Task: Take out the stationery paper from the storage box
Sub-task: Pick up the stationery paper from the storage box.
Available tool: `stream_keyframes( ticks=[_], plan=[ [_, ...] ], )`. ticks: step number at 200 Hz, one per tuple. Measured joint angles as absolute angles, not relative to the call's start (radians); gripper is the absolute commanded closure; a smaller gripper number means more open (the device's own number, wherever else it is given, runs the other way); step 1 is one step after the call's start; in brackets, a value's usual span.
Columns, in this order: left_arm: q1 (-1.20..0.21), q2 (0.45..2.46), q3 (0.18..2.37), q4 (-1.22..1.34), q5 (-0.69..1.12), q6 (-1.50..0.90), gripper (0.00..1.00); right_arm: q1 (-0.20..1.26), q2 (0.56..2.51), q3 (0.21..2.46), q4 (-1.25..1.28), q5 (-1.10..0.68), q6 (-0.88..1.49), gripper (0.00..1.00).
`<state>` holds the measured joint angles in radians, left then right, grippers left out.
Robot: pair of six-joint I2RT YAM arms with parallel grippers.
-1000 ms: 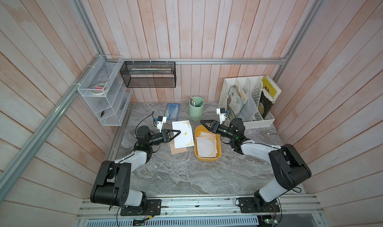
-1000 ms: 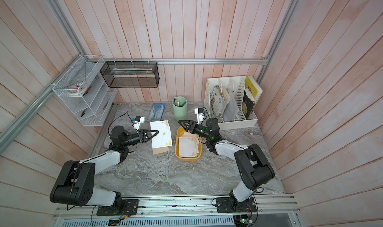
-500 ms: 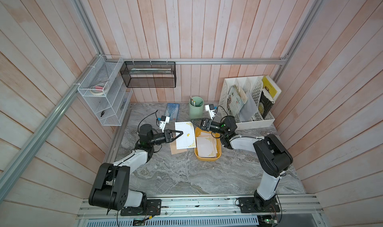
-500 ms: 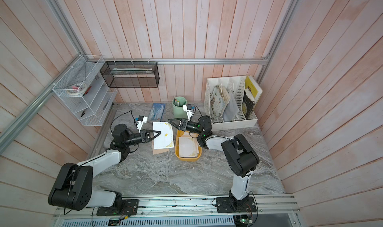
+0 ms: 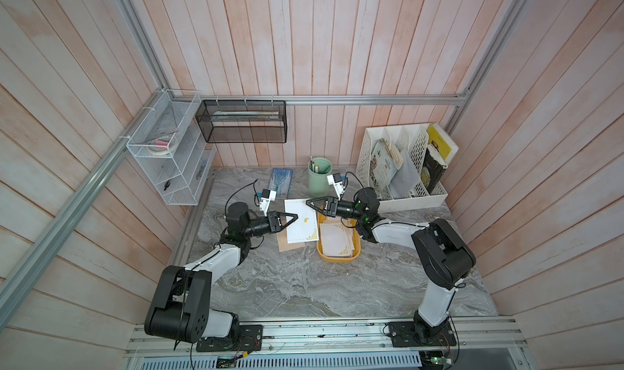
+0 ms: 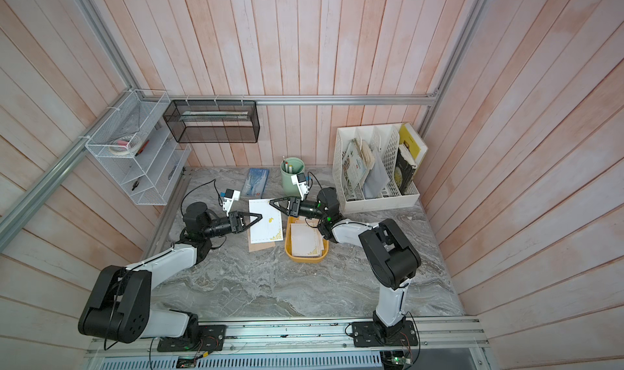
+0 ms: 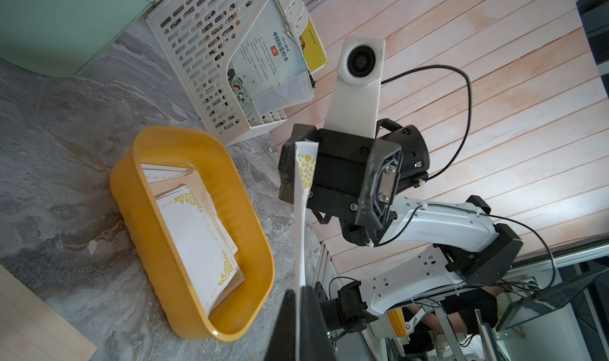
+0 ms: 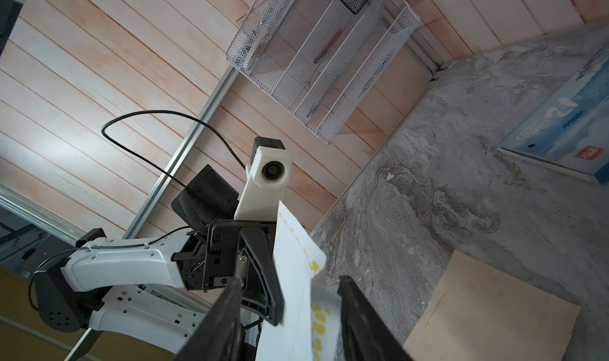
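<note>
Left gripper (image 5: 293,217) is clamped on one edge of a white gold-bordered stationery sheet (image 5: 301,229), beside the mustard storage box (image 5: 338,259). Right gripper (image 5: 310,202) stands parted, jaws straddling the opposite edge, unclamped.

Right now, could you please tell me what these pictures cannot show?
- Number of sheets in the storage box: left wrist view, upper ones cover the rest.
- Contents of the green cup: both top views, too small.
- Peach sheet: both top views, held sheet hides most.
</note>
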<state>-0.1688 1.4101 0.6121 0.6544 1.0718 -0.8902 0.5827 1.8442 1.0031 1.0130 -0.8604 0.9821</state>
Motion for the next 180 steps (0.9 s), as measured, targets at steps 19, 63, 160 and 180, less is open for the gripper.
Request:
stream_keyframes(
  ticks=[19, 63, 160, 180],
  plan=[
    [-0.169, 1.411, 0.612, 0.649, 1.069, -0.889, 1.00, 0.593, 1.844, 1.012, 0.947, -0.851, 0.932, 1.00],
    [-0.171, 1.412, 0.612, 0.643, 1.068, -0.886, 1.00, 0.597, 1.843, 1.018, 0.859, -0.826, 0.876, 0.75],
    [-0.088, 1.410, 0.613, 0.447, 0.966, -0.797, 1.00, 0.582, 1.752, 1.029, 0.610, -0.699, 0.743, 0.43],
    [-0.051, 1.410, 0.622, 0.287, 0.857, -0.731, 1.00, 0.579, 1.682, 1.078, 0.399, -0.568, 0.631, 0.42]
  ],
)
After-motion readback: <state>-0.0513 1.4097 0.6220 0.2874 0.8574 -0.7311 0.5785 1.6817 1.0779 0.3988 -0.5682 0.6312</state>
